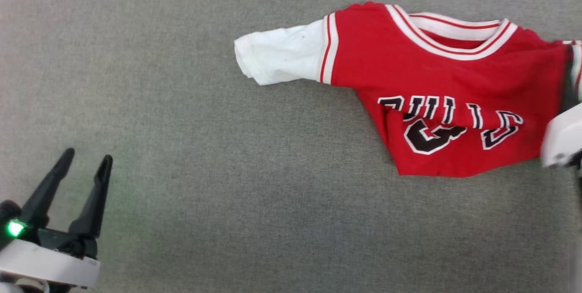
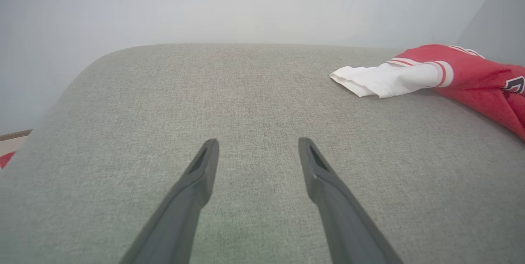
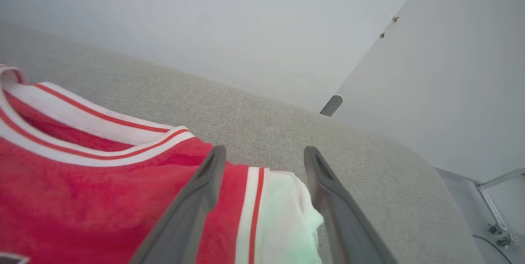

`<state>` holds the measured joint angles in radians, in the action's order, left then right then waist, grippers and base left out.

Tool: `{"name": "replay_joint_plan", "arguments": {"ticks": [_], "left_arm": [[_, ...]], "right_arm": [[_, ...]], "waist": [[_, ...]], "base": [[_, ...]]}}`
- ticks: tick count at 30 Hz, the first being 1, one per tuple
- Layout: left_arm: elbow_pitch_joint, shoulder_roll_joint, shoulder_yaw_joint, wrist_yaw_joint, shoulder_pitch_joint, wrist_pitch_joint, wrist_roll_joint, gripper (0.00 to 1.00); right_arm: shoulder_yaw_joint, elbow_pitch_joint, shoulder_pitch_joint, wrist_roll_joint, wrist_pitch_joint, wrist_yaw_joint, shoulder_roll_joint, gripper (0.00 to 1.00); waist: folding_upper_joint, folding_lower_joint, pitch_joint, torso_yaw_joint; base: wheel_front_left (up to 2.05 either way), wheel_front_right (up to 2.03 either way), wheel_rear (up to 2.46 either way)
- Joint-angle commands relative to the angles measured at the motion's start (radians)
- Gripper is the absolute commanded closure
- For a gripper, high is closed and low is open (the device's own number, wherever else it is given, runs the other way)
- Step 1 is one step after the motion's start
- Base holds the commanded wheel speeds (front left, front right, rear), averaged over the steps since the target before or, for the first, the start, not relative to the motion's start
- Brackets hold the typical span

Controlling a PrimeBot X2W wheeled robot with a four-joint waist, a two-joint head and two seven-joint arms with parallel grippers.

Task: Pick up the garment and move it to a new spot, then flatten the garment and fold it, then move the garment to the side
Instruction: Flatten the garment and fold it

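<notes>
Your L gripper (image 1: pixel 87 155): spread wide over grey woven surface (image 1: pixel 236 202). R gripper (image 3: pixel 264 150): wide too, straddling white sleeve (image 3: pixel 287 219) of red black-lettered T-shirt (image 1: pixel 454 70), prob. not gripping.

A grey woven fabric surface (image 1: pixel 227 202) lies flat. Beyond its far edge stands a plain pale wall (image 3: pixel 246 18), with a small grey metal tab (image 3: pixel 331 105) near that edge.
</notes>
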<state>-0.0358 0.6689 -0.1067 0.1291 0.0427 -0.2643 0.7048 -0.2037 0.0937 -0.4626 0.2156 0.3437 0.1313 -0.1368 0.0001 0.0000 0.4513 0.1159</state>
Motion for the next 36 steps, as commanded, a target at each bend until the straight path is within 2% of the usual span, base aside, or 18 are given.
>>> {"name": "replay_joint_plan", "arguments": {"ticks": [1,5,8,9,11,15,17,19,22,27,31,33,36], "left_arm": [[-0.006,0.011,0.01,0.003,-0.005,0.001,-0.003,0.0],[-0.026,0.066,0.027,0.003,0.01,0.001,0.004,0.0],[-0.052,0.142,0.015,0.003,0.048,0.001,0.021,0.0],[-0.052,0.142,0.015,0.003,0.048,0.001,0.021,0.0],[-0.07,0.203,-0.015,0.003,0.088,0.001,0.042,0.0],[-0.103,0.371,-0.164,0.002,0.21,0.012,0.111,0.0],[-0.129,0.439,-0.265,0.002,0.298,0.064,0.177,0.0],[-0.137,0.478,-0.363,0.001,0.407,0.142,0.249,0.0],[-0.115,0.48,-0.501,0.001,0.588,0.299,0.341,0.0],[0.013,0.382,-0.675,0.001,0.849,0.537,0.495,0.0],[0.126,0.325,-0.743,0.001,0.963,0.688,0.657,0.0],[0.177,0.334,-0.763,0.001,1.004,0.746,0.687,0.0],[0.246,0.351,-0.813,0.001,1.046,0.803,0.657,0.0]], "right_arm": [[0.058,0.014,0.046,-0.043,-0.023,-0.001,0.015,0.0],[0.157,0.064,0.144,-0.124,-0.082,-0.001,0.046,0.0],[0.222,0.091,0.221,-0.161,-0.137,-0.001,0.071,0.0],[0.222,0.091,0.221,-0.161,-0.137,-0.001,0.071,0.0],[0.257,0.101,0.259,-0.179,-0.172,-0.001,0.08,0.0],[0.312,0.12,0.307,-0.228,-0.235,-0.001,0.087,0.0],[0.328,0.135,0.317,-0.256,-0.26,-0.001,0.087,0.0],[0.344,0.152,0.326,-0.274,-0.276,-0.001,0.087,0.0],[0.358,0.18,0.331,-0.285,-0.296,-0.001,0.087,0.0],[0.373,0.223,0.356,-0.282,-0.316,-0.001,0.087,0.0],[0.391,0.249,0.375,-0.278,-0.33,-0.001,0.088,0.0],[0.394,0.259,0.381,-0.276,-0.338,-0.001,0.088,0.0],[0.401,0.274,0.393,-0.275,-0.349,-0.001,0.088,0.0]], "waist": [[-0.0001,0.0,-0.024,-0.02],[-0.0001,0.0,-0.045,-0.05],[-0.0001,0.0,-0.059,-0.074],[-0.0001,0.0,-0.059,-0.074],[-0.0001,0.0,-0.065,-0.092],[-0.0001,0.0,-0.063,-0.129],[-0.0001,0.0,-0.056,-0.15],[-0.0001,0.0,-0.045,-0.171],[-0.0001,0.0,-0.023,-0.201],[-0.0001,0.0,0.021,-0.243],[-0.0001,0.0,0.059,-0.278],[-0.0001,0.0,0.075,-0.293],[-0.0001,0.0,0.096,-0.31]], "base": [[0.0,0.0,0.0],[0.0,0.0,0.0],[0.0,0.0,0.0],[0.0,0.0,0.0],[0.0,0.0,0.0],[0.0,0.0,0.0],[0.0,0.0,0.0],[0.0,0.0,0.0],[0.0,0.0,0.0],[0.0,0.0,0.0],[0.0,0.0,0.0],[0.0,0.0,0.0],[0.0,0.0,0.0]]}}
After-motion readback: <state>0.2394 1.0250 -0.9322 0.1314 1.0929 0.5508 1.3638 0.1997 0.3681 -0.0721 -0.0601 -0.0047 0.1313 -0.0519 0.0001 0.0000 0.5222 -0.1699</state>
